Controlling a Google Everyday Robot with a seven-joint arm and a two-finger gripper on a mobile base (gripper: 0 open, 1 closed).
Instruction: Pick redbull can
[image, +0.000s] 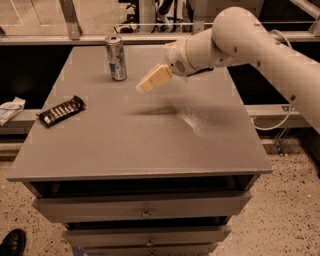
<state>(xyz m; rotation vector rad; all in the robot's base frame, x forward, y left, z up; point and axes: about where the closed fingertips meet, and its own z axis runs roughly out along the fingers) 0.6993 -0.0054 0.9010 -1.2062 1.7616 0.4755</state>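
Note:
The redbull can (116, 58) stands upright near the far left of the grey table (135, 135); it is slim and silver with blue panels and a shiny top. My gripper (145, 84) hangs above the table on the white arm that comes in from the right. It points down and to the left, a short way right of the can and a little nearer to me. It does not touch the can.
A flat dark snack-bar wrapper (61, 110) lies near the table's left edge. A crumpled white wrapper (11, 109) sits on a ledge left of the table. Drawers run below the front edge. A railing stands behind the table. A dark shoe (11, 243) shows at the bottom left.

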